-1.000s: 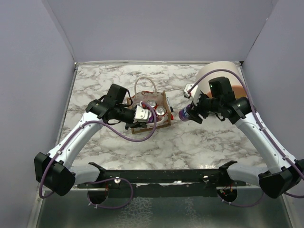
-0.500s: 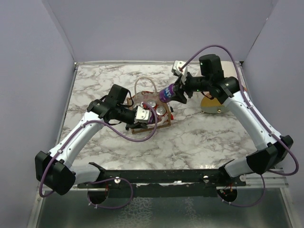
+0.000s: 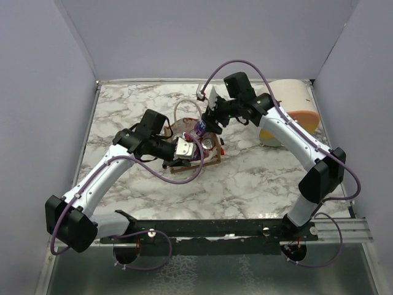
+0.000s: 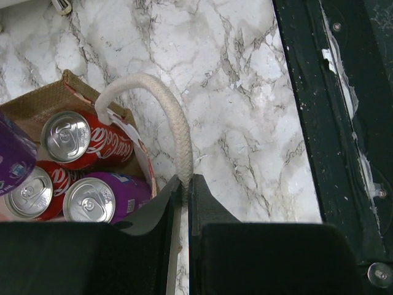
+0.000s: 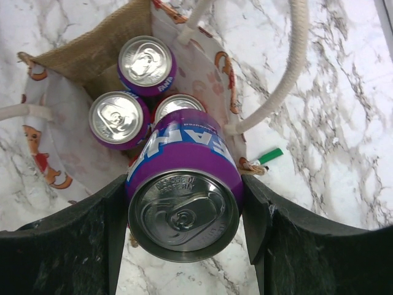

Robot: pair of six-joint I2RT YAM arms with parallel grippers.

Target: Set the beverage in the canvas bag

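The brown canvas bag (image 3: 212,158) stands mid-table with four cans upright in it. My left gripper (image 3: 184,148) is shut on the bag's white rope handle (image 4: 176,126), pinched between the jaws (image 4: 185,184). My right gripper (image 3: 204,125) is shut on a purple beverage can (image 3: 199,129) and holds it tilted over the bag's open top. In the right wrist view the held can (image 5: 184,184) fills the jaws (image 5: 184,212), above the bag's burlap wall (image 5: 80,61) and the cans (image 5: 116,117) inside. The left wrist view shows a red can (image 4: 70,135) and a purple can (image 4: 92,200) in the bag.
A cream dome-shaped container (image 3: 291,98) with an orange rim lies on its side at the back right. A small green-tipped object (image 5: 267,157) lies on the marble beside the bag. The bag's other rope handle (image 5: 295,61) loops outward. Grey walls enclose the table.
My right arm has swung left, carrying the purple can from beside the cream container to over the bag's opening. My left gripper has kept hold of the handle without moving.
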